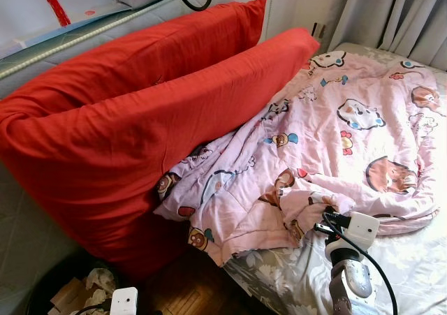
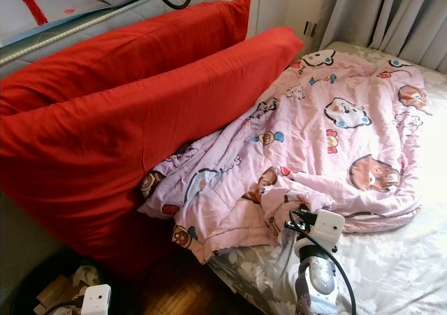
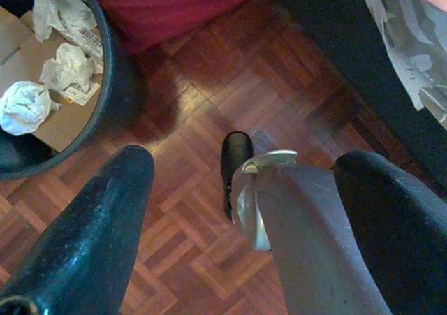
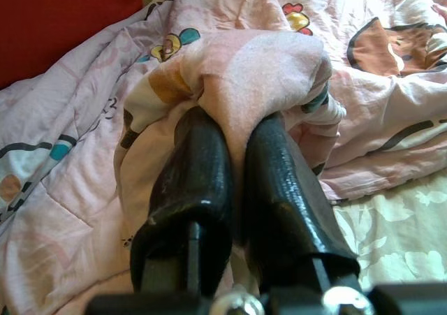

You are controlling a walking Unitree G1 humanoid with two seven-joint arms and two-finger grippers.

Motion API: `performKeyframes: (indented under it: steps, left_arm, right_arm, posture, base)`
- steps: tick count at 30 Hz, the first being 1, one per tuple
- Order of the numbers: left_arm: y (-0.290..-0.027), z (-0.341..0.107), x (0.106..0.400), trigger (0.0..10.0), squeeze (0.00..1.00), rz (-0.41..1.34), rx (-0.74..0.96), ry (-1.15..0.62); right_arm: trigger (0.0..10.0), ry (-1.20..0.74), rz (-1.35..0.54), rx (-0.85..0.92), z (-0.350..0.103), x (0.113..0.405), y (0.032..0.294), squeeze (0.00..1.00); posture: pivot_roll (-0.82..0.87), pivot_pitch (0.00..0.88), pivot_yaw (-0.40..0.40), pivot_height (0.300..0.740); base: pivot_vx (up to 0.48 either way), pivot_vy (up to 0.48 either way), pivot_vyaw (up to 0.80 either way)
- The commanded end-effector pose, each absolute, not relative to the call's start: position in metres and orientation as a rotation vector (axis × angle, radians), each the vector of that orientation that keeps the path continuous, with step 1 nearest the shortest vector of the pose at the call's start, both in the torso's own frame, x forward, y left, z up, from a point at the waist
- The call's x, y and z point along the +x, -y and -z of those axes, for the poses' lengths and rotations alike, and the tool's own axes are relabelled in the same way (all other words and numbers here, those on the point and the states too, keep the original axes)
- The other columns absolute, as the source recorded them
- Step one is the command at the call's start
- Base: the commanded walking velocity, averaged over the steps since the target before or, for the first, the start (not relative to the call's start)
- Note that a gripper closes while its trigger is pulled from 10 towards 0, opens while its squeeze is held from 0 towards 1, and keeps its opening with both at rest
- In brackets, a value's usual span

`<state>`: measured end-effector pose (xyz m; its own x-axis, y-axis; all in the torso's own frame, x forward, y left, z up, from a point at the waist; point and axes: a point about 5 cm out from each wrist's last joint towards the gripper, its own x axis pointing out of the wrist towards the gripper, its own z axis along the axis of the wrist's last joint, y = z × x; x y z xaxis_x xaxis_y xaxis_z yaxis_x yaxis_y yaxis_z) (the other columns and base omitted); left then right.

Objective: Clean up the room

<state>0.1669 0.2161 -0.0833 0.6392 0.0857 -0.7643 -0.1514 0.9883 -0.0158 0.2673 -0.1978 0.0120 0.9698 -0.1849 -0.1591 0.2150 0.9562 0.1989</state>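
Pink cartoon quilt (image 1: pixel 349 126) is pinched in my right pincer (image 4: pixel 234 130) beside the red cushion (image 1: pixel 140 112); I should pull steadily, keeping the fold deep.

grey curtains (image 1: pixel 391 11) hang behind the bed.

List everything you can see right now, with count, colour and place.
cushion: 1, red, folded double, stood on edge along the bed's left side
quilt: 1, pink with cartoon prints, rumpled across the bed
sheet: 1, grey floral, under the quilt
curtain: grey, behind the bed
bin: 1, black, on the parquet floor, holding crumpled paper and cardboard
left pincer: open, hanging over the floor near the bin
right pincer: shut on a fold of quilt at the bed's near edge
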Motion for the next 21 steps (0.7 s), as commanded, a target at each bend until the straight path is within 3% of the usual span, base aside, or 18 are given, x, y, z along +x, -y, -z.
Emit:
performKeyframes:
  steps: [1,18,21]
  left_arm:
    - [-0.2179,0.0863,0.1602,10.0,0.00,-0.140,-0.077,-0.896]
    - [-0.2163,0.0852,0.1642,10.0,0.00,-0.147,-0.092,-0.891]
    - [-0.2160,0.0851,0.1645,10.0,0.00,-0.147,-0.093,-0.892]
  right_arm:
    - [10.0,-0.120,0.200,0.209,-0.0151,0.2682,0.1979,0.00]
    - [10.0,-0.104,0.208,0.212,-0.0186,0.2702,0.1976,0.00]
    - [10.0,-0.104,0.207,0.213,-0.0186,0.2702,0.1971,0.00]
  posture:
    - [0.08,0.131,-0.009,0.740]
    - [0.08,0.153,-0.007,0.740]
    - [0.08,0.155,-0.006,0.740]
  base:
    - [0.000,0.000,0.00]
    - [0.000,0.000,0.00]
    - [-0.241,0.000,0.00]
